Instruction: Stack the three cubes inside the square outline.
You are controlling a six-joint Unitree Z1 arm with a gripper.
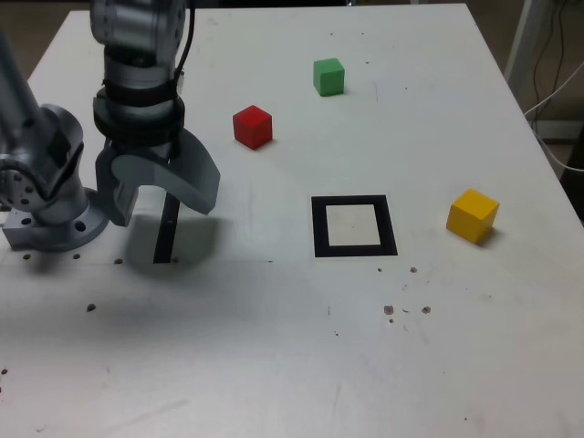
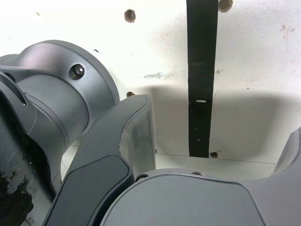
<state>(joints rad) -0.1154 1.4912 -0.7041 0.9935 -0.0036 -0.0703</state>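
Above the black strip [image 1: 167, 228], my jaws [image 1: 164, 203] gape wide and empty, presumably ready to take the first cube, perhaps red [image 1: 253, 127].

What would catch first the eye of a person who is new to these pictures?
In the exterior view, probably the grey gripper at the left, its jaws wide open above the black strip. Next would come the bold black square outline near the middle of the white table. The bright yellow cube stands out to its right, with the red cube and green cube farther back.
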